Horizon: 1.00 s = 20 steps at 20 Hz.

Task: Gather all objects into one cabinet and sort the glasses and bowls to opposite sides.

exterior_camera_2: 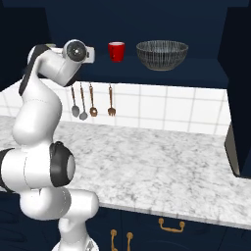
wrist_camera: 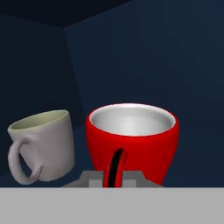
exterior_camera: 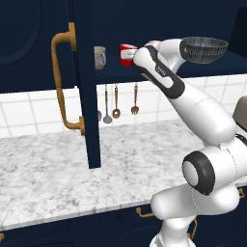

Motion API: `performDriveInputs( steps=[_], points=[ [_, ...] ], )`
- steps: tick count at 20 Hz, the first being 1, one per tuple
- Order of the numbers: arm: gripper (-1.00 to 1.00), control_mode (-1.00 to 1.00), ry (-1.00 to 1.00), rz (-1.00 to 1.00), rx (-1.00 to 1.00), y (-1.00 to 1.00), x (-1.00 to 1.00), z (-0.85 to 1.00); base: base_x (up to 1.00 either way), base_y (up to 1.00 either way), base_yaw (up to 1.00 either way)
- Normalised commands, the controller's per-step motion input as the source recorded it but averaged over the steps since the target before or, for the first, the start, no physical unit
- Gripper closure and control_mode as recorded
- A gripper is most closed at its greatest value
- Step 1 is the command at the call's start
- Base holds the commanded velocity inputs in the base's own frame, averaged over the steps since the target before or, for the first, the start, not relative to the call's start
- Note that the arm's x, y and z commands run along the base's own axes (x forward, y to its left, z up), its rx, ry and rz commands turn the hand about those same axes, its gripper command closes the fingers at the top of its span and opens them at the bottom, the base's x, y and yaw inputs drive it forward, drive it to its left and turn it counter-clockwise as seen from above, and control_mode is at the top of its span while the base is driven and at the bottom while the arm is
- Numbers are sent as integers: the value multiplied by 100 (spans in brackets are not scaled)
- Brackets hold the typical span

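Right in front of the gripper (wrist_camera: 114,180) stands a shiny red cup with a white inside (wrist_camera: 132,140). I cannot tell if the fingers are wide or tight around it. Just beside it sits a dull grey-beige cup with a handle (wrist_camera: 43,144). Both are inside the dark navy cabinet (exterior_camera_2: 206,68). Farther along the shelf is a wide dark mesh bowl (exterior_camera_2: 162,54).

Two base views flanking the arm, sharing the open cabinet (exterior_camera: 91,87); hand view close inside.
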Motion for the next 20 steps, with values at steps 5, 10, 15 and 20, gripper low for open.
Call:
performDriveInputs(
  steps=[5, 10, 15, 20],
  points=[
    [100, -100, 3, 0, -2, 3, -14, 14, 0, 0, 0],
    [100, -100, 2, 0, -5, 13, -8, 0, 0, 0, 0],
    [100, -100, 2, 0, -4, 23, -3, 1, 0, 0, 0],
    [100, -100, 0, 4, -4, 32, -8, 0, 0, 0, 0]
  ],
)
